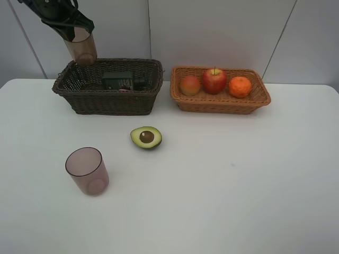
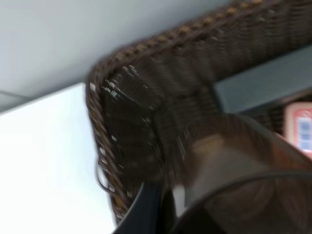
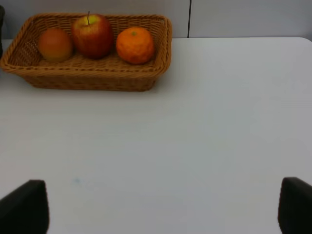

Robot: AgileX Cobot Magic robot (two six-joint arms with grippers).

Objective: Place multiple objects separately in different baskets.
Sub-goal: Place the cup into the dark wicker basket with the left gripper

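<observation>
My left gripper (image 1: 71, 33) is shut on the rim of a translucent mauve cup (image 1: 82, 50), held in the air over the back left end of the dark brown basket (image 1: 106, 100). In the left wrist view the cup (image 2: 234, 175) fills the foreground above the basket's corner (image 2: 122, 97). Inside the basket lie a dark green box (image 1: 123, 80) and a small flat pink-and-white item (image 2: 298, 126). The light basket (image 1: 217, 103) holds a peach-coloured fruit (image 1: 189, 84), a red apple (image 1: 214, 80) and a tangerine (image 1: 240, 87). On the table are a halved avocado (image 1: 146, 137) and a second cup (image 1: 87, 170). My right gripper (image 3: 158, 209) is open over bare table.
The white table (image 1: 238, 185) runs back to a pale panelled wall right behind both baskets. The right arm is out of the exterior high view. The light basket (image 3: 87, 78) lies ahead of the right gripper in its wrist view.
</observation>
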